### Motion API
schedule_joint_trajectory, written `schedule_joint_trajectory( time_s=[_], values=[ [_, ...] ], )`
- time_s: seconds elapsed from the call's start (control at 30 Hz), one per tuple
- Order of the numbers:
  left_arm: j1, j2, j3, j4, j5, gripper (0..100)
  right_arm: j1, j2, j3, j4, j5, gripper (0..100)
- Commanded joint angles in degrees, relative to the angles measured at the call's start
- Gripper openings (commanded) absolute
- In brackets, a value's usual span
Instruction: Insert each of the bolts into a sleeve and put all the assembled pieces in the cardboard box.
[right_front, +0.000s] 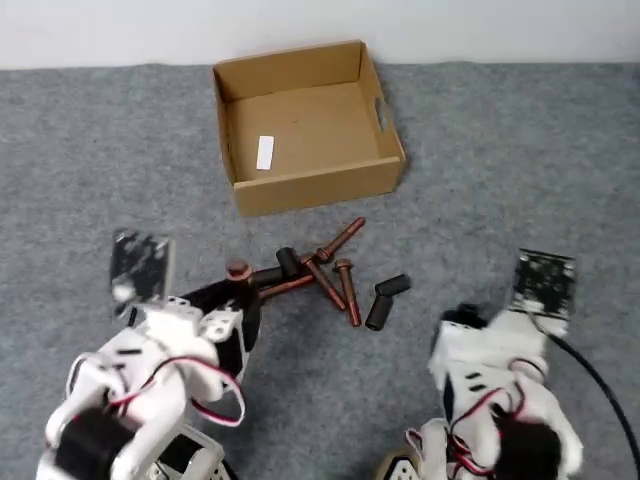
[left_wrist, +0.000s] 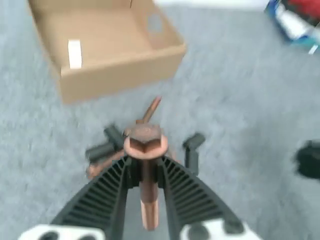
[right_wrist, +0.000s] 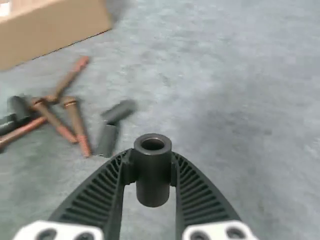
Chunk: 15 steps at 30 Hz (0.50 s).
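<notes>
My left gripper (left_wrist: 146, 165) is shut on a copper bolt (left_wrist: 145, 144), held upright with its hex head on top. In the high view that bolt (right_front: 237, 270) sits at the left end of the pile. My right gripper (right_wrist: 151, 162) is shut on a black sleeve (right_wrist: 152, 185), held upright with its open bore facing up, over bare carpet to the right of the pile. Several loose bolts (right_front: 347, 290) and black sleeves (right_front: 377, 312) lie scattered in the middle. The open cardboard box (right_front: 385, 160) stands behind them and holds no bolts or sleeves.
Grey carpet (right_front: 520, 170) covers the table. The right arm (right_front: 500, 360) sits at the lower right and the left arm (right_front: 150, 370) at the lower left. A white label (right_front: 264, 152) lies on the box floor. Colourful objects (left_wrist: 295, 20) lie far off.
</notes>
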Motion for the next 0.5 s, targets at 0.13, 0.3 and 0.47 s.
schedule_joint_trajectory(
  time_s=[0.13, 0.3, 0.47],
  values=[
    [-0.3, -13.9, 7.3, -13.5, 0.5, 1, -20.0, -0.2, 6.0, -13.7, -2.4, 0.9],
    [0.1, -18.1, 10.8, -17.7, 0.6, 1, -33.7, -0.2, 8.2, -19.0, -2.4, 0.9],
    [0.1, -18.5, 11.6, -20.5, 0.7, 1, -37.3, -0.2, 12.4, -25.0, -2.4, 0.9]
  ],
)
